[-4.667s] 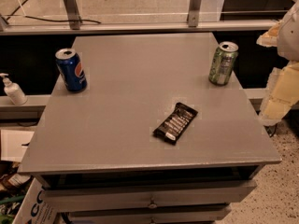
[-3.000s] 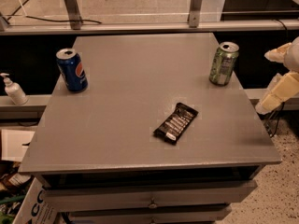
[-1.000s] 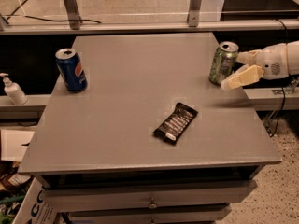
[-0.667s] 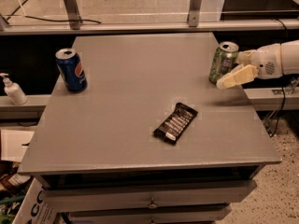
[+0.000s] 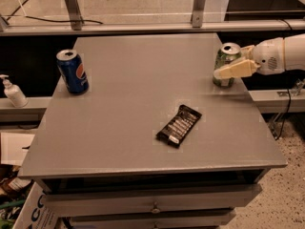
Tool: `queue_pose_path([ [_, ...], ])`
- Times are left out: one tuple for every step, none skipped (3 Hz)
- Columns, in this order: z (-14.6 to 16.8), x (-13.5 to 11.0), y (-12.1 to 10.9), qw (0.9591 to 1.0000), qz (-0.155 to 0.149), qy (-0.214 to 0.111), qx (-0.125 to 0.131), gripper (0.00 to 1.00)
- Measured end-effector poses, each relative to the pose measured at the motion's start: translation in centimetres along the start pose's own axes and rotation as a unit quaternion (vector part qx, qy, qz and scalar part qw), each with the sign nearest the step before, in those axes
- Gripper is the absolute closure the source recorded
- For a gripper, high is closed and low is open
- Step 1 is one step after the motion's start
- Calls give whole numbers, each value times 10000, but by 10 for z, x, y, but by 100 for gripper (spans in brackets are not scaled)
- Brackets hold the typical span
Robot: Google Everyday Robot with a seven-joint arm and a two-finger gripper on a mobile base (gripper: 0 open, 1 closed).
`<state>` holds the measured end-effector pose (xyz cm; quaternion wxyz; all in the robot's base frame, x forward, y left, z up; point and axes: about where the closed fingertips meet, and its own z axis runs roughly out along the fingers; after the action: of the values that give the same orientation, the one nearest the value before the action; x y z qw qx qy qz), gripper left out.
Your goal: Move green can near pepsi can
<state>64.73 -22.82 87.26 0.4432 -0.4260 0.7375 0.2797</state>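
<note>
1. Camera view, table edges: the grey table (image 5: 133,80) fills the middle of the view. The green can (image 5: 223,57) stands upright close to the table's right edge, toward the far corner. The pepsi can (image 5: 73,72) stands upright close to the left edge, well apart from the green can.
2. Camera view, end effector: the gripper (image 5: 232,67) reaches in from beyond the right edge, level with the green can. Part of it crosses the can's near side and touches it. Whether it is clamped on the can cannot be told.
3. Camera view, open room: bare tabletop runs across the far half between the two cans. The near-left area in front of the pepsi can is also bare.
4. Camera view, obstacles: a dark snack bar (image 5: 179,125) lies flat and diagonal near the table centre, nearer the front than either can.
5. Camera view, surroundings: a metal rail (image 5: 143,27) runs behind the far edge. A white pump bottle (image 5: 13,93) stands on a ledge left of the table. A drawer (image 5: 155,208) sits below the front edge.
</note>
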Motion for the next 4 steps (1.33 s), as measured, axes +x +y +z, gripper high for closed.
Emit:
queue_pose_path([
  [-2, -7, -1, 10000, -71, -39, 13, 55],
  [0, -15, 5, 9999, -105, -38, -59, 78],
  [15, -40, 30, 9990, -215, -183, -334, 99],
  [45, -72, 72, 9959, -200, -454, -755, 100],
])
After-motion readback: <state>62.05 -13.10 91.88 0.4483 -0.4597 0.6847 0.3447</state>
